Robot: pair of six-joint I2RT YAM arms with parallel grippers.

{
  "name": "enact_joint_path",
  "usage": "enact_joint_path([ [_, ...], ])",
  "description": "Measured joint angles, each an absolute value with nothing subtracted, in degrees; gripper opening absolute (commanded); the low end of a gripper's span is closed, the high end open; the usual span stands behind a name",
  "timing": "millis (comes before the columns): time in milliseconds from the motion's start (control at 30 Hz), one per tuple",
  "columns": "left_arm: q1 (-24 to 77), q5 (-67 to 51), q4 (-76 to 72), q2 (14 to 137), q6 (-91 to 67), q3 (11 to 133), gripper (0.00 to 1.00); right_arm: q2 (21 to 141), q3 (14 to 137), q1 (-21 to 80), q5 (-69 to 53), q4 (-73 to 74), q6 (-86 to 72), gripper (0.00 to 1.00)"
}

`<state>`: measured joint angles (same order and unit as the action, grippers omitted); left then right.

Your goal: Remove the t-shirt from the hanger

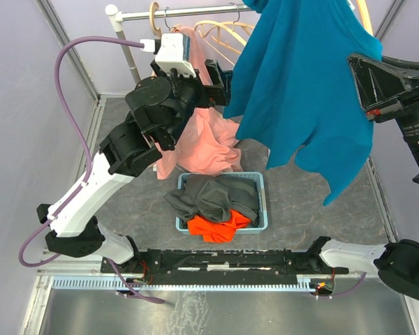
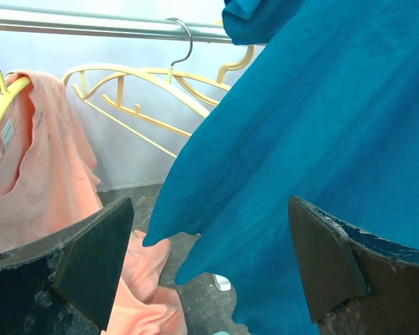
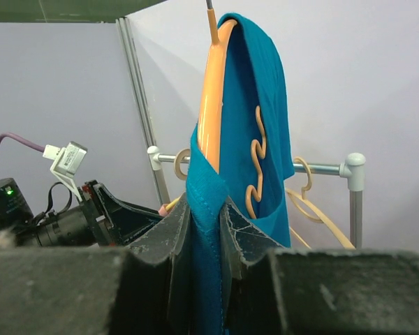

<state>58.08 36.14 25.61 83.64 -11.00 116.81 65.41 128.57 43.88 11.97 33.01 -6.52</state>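
A teal t-shirt [image 1: 300, 84] hangs on an orange hanger [image 3: 211, 105] held up off the rail at the upper right. My right gripper [image 3: 208, 209] is shut on a fold of the shirt just below the hanger's shoulder; it also shows in the top view [image 1: 363, 80] at the shirt's right edge. My left gripper [image 2: 209, 209] is open and empty, facing the shirt's lower left edge [image 2: 321, 139]. In the top view the left gripper [image 1: 220, 84] sits right beside the shirt's left side.
A metal rail [image 1: 188, 12] on a white post [image 1: 122, 42] carries empty cream hangers [image 1: 220, 31] and a peach shirt [image 1: 202, 139] on a yellow hanger. A light blue basket [image 1: 262, 202] with grey and orange clothes sits on the floor below.
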Motion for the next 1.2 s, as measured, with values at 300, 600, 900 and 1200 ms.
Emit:
enact_joint_path([
  [300,57.9,34.9,25.9,87.5,-9.9,124.5,0.94,63.9,128.0,43.9,8.1,36.2,-8.4,0.01],
  [600,57.8,29.6,25.5,88.5,-7.5,127.5,0.95,59.1,119.1,43.9,4.5,43.5,-12.4,0.01],
  [900,57.8,27.1,24.9,88.5,-5.7,127.9,0.95,57.9,115.8,43.9,1.1,50.2,-14.6,0.01],
  [1200,57.8,25.2,24.9,88.6,-5.7,128.3,0.95,56.2,112.4,43.9,0.9,51.9,-15.2,0.01],
])
